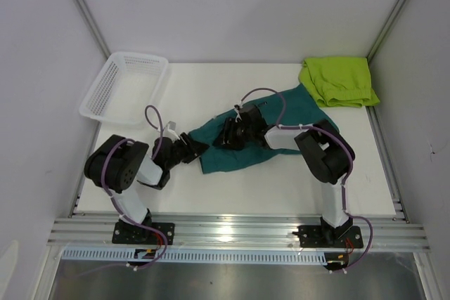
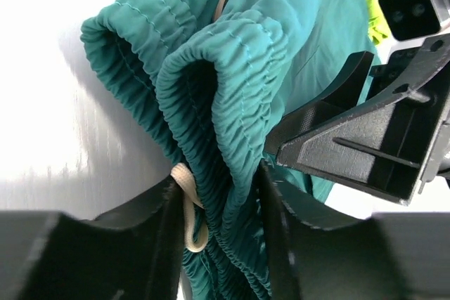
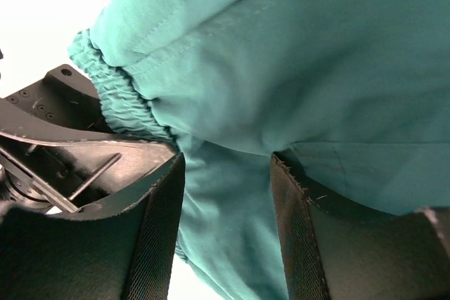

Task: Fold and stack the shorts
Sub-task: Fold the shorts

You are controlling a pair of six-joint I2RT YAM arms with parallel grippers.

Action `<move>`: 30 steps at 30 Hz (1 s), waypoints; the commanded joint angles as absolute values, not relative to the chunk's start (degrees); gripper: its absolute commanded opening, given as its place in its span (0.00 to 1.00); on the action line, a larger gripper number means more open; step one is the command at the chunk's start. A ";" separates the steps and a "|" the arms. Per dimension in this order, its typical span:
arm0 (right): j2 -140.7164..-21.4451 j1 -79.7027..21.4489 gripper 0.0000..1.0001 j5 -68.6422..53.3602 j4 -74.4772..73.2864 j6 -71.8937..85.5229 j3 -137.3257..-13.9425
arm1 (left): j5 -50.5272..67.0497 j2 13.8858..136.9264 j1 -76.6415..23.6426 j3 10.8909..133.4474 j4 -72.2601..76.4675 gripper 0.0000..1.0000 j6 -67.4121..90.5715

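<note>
The dark teal shorts point(image 1: 235, 156) lie spread across the middle of the table. Their gathered waistband point(image 2: 232, 54) is bunched up between the two arms. My left gripper point(image 1: 193, 149) holds the waistband's left end. In the left wrist view that gripper point(image 2: 218, 223) is shut on the elastic folds, with a white drawstring point(image 2: 186, 201) loop against its left finger. My right gripper point(image 1: 225, 133) is just beside it, part open over the teal fabric point(image 3: 295, 54). The lime green shorts point(image 1: 339, 81) lie folded at the far right corner.
A white mesh basket point(image 1: 123, 86) stands at the table's far left corner. The two grippers are very close together; the right gripper's black body point(image 2: 365, 145) fills the right of the left wrist view. Grey walls enclose the table on three sides.
</note>
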State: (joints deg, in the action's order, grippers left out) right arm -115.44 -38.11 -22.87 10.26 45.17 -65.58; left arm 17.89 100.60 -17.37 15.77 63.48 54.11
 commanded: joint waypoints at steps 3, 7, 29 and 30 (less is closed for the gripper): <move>-116.55 -40.25 0.54 -22.32 12.13 46.85 -64.86 | 18.28 93.89 -17.84 19.41 52.23 0.28 49.40; -113.30 -39.73 0.57 -21.71 11.16 44.22 -64.95 | 16.71 86.59 -17.32 23.11 37.21 0.02 45.54; -101.77 -32.25 0.49 -16.09 26.44 36.82 -51.69 | 12.83 75.32 -5.10 49.02 -25.04 0.00 29.45; -102.13 -32.34 0.47 -15.65 27.93 37.17 -51.24 | 12.83 75.41 -5.10 49.56 -25.66 0.00 29.36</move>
